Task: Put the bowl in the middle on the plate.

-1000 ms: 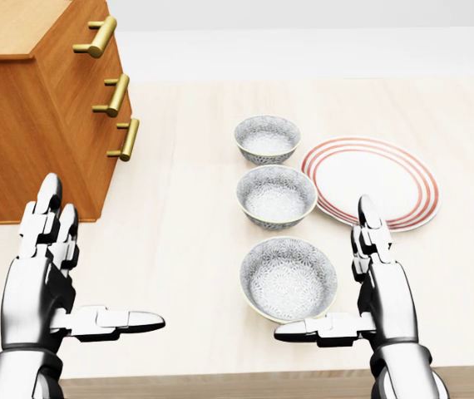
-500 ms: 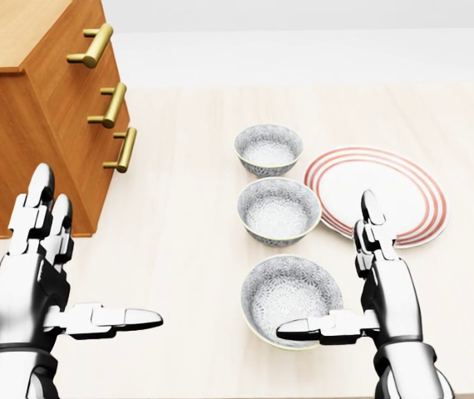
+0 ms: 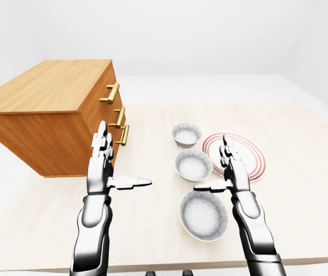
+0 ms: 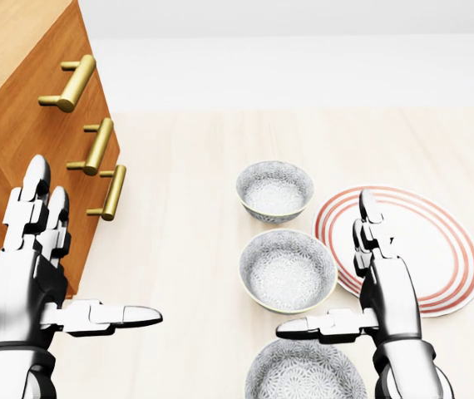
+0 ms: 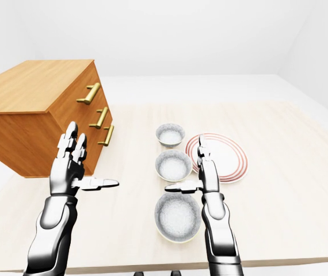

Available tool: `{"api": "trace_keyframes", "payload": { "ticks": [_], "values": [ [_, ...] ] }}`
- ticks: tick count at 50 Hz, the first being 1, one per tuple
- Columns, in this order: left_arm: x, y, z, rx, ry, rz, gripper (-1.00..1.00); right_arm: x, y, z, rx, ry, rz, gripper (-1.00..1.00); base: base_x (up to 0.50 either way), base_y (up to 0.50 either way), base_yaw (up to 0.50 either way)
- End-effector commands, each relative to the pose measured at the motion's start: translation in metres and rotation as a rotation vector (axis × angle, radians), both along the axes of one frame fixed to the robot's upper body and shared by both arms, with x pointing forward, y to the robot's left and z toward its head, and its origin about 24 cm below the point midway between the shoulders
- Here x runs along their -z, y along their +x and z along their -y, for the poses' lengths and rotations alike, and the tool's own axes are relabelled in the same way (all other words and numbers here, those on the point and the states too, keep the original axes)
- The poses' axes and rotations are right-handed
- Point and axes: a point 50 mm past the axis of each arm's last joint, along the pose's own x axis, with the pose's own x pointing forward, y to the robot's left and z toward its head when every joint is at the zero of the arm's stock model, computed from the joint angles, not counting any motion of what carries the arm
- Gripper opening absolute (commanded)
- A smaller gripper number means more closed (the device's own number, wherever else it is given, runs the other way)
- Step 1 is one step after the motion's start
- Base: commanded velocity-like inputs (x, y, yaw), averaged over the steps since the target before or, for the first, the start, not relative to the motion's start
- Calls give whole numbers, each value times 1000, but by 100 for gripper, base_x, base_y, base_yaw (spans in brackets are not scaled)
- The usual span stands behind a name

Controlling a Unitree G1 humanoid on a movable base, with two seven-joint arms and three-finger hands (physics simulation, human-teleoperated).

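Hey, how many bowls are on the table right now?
3, in a column left of the plate: top bowl, middle bowl, bottom bowl. None seems hidden.

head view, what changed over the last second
The whole picture shifted because the camera moved closer. So the middle bowl, the plate and the dresser sit lower in the head view, with the same layout. Nothing was taken hold of or let go. The left hand and right hand stayed open and empty.
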Motion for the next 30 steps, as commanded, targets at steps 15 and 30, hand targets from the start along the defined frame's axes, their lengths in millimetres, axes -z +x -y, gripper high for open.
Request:
{"api": "trace_keyframes", "payload": {
  "ticks": [15,30],
  "values": [
    [-1,-3,0,3,6,5,100,3,0,0,-3,-5,-13,100,50,0,0],
    [-4,-5,-1,3,9,19,100,-10,16,-9,-30,-244,29,100,27,0,0]
  ]
}}
